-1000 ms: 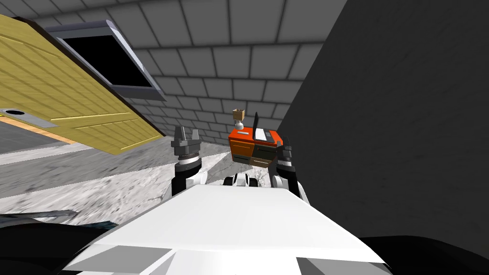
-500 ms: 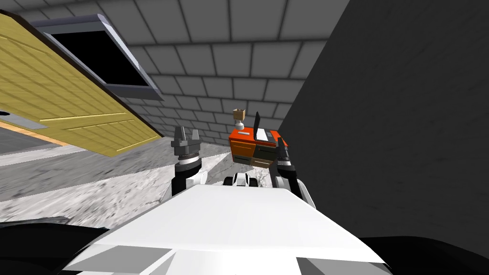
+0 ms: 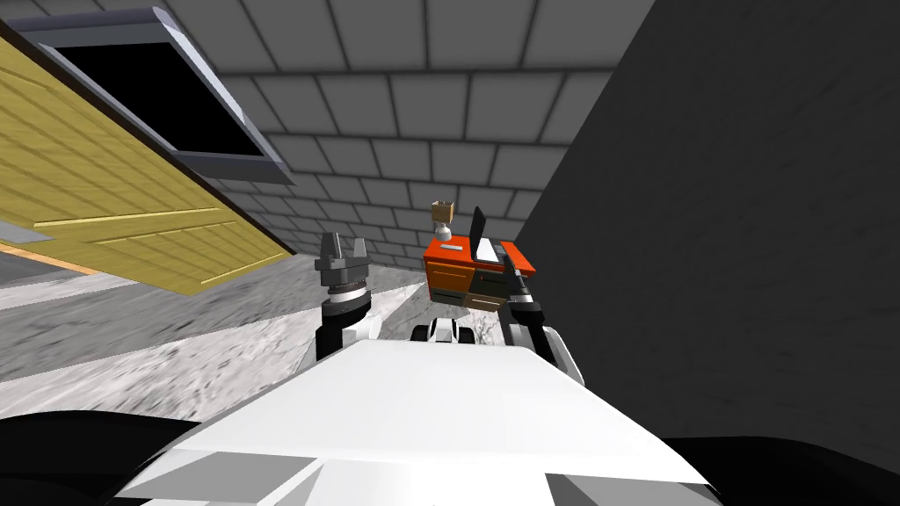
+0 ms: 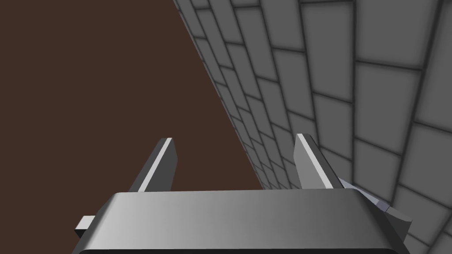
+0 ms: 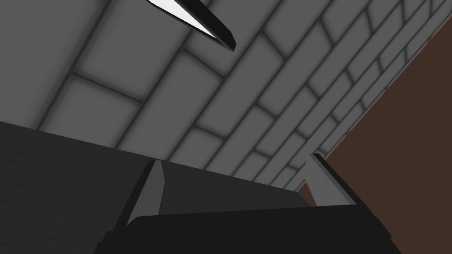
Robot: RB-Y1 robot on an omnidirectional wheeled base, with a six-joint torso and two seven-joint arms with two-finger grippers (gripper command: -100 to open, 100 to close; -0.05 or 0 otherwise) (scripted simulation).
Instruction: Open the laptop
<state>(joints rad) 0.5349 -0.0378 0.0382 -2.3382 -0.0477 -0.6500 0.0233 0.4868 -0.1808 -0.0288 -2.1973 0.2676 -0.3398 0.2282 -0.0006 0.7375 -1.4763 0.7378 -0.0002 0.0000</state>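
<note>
The laptop (image 3: 482, 239) sits on top of a small orange cabinet (image 3: 453, 271) by the grey tiled wall. Its dark lid (image 3: 477, 226) stands raised over a pale base. My right gripper (image 3: 515, 272) is at the cabinet's front right corner, just below the laptop, open and holding nothing. Seen from the right wrist, the right gripper (image 5: 238, 174) points up at the tiled wall, and a dark slab's corner with a white face (image 5: 201, 20), likely the lid, hangs well beyond its fingertips. My left gripper (image 3: 343, 249) is raised to the cabinet's left, open and empty (image 4: 234, 147).
A small lamp-like object (image 3: 441, 218) stands on the cabinet's left part. A dark grey wall (image 3: 721, 220) runs close along the right. A yellow wooden door (image 3: 105, 202) and a black window opening (image 3: 149, 97) lie to the left. Mottled grey floor (image 3: 220, 343) spreads before me.
My head view has shifted, with door and window sliding towards the upper left. The right gripper has edged closer to the cabinet's top corner. The left arm holds its pose.
</note>
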